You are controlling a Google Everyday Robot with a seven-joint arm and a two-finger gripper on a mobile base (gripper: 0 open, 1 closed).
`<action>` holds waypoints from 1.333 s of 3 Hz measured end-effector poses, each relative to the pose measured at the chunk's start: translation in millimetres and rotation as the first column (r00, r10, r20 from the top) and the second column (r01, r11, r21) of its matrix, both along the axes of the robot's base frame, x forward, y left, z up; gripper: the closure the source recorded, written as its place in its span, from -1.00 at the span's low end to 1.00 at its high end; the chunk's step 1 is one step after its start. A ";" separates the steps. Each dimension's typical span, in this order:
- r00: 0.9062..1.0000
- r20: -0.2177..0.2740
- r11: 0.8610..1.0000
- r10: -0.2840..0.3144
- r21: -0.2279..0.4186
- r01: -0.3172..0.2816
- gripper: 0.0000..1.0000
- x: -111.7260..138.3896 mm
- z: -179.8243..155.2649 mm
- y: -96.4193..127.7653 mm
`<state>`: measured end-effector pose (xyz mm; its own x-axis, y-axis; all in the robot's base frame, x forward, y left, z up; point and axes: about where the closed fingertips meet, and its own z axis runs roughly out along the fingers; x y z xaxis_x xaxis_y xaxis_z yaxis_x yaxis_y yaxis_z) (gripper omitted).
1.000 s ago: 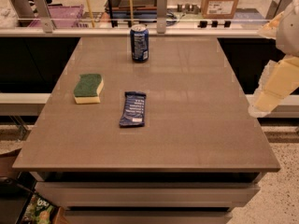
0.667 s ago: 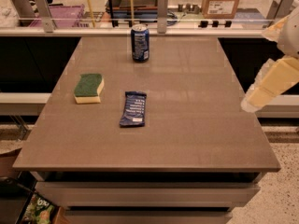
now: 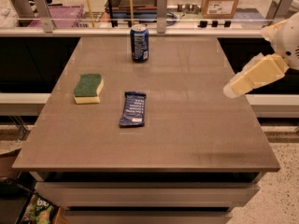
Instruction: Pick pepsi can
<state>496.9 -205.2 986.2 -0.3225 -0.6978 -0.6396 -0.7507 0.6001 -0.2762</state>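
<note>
Upright pepsi can (image 3: 139,42) at the table's (image 3: 196,129) far edge; gripper (image 3: 232,89) hovers well apart, right side, open or closed unclear.

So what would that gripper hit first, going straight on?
Likely the bare table top, not the pepsi can: the gripper, at the table's right edge, points left and slightly down. Depth is unclear.

No legible text — jaws at table's (image 3: 187,139) right edge
</note>
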 end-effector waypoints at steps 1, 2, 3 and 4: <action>0.996 0.093 0.996 -0.013 0.089 0.005 -1.00 18.5 3.4 9.5; 0.985 0.172 0.985 -0.035 0.173 0.004 -1.00 33.2 2.2 21.8; 0.979 0.200 0.983 -0.048 0.183 0.011 -1.00 37.1 11.7 23.3; 0.978 0.205 0.983 -0.042 0.183 0.004 -1.00 33.4 15.9 20.8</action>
